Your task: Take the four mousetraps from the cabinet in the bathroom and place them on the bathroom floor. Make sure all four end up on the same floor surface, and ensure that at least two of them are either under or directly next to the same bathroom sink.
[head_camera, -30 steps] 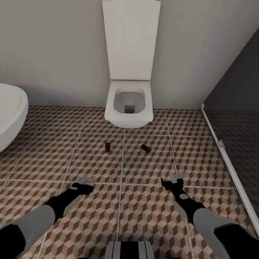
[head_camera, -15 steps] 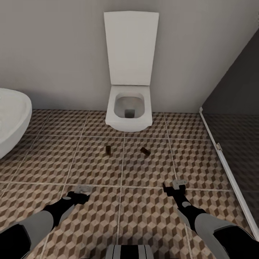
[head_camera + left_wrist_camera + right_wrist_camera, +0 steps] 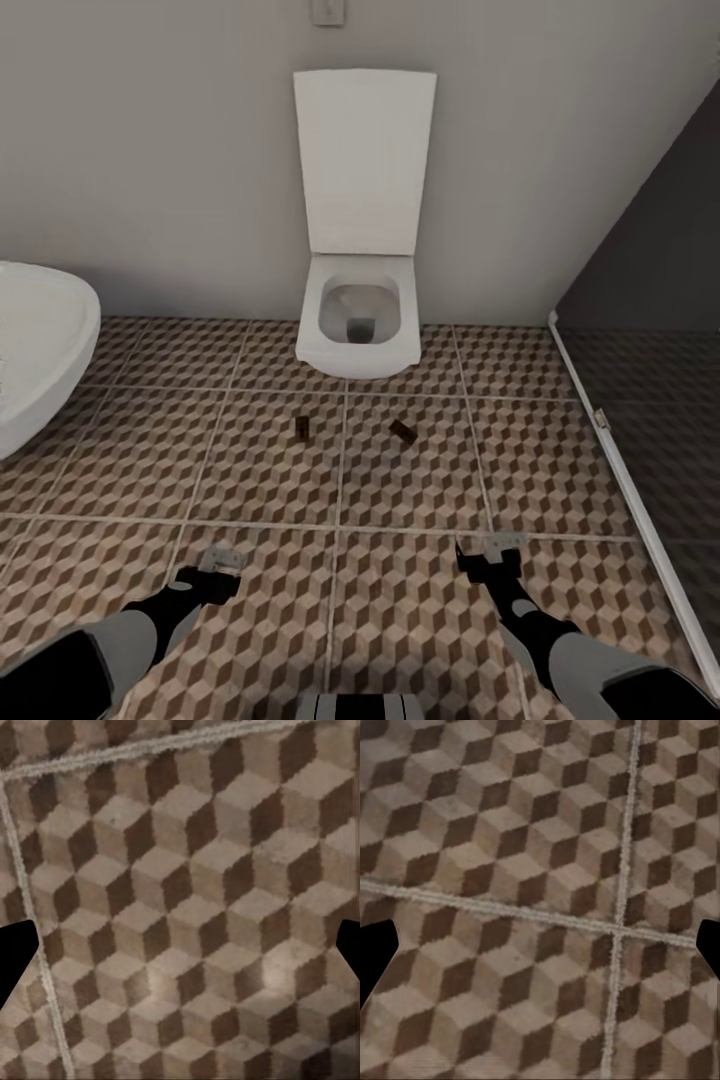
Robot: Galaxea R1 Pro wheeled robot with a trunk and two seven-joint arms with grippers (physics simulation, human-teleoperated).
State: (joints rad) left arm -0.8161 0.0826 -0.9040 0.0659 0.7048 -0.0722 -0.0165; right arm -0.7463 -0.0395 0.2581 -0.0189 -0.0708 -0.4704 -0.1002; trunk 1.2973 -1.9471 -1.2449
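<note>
Two mousetraps lie flat on the cube-patterned bathroom floor (image 3: 420,490) in front of the toilet, one (image 3: 302,429) to the left and one (image 3: 403,432) to the right, about a hand's width apart. My left gripper (image 3: 220,562) and right gripper (image 3: 492,548) hover low over the tiles, well short of the traps. Both are open and empty: in the left wrist view the dark fingertips (image 3: 15,960) stand wide apart over bare tile (image 3: 187,907), and in the right wrist view the fingertips (image 3: 375,952) do the same. The cabinet is out of view.
A white square toilet (image 3: 358,320) with its lid up stands against the grey back wall. A white oval sink (image 3: 40,350) juts in at the left. A dark shower partition (image 3: 650,250) with a white threshold strip (image 3: 620,470) bounds the right side.
The whole view has pulled back and tilted up, so the toilet and traps sit lower and smaller. Both arms show lower in the picture. The traps have not moved on the floor.
</note>
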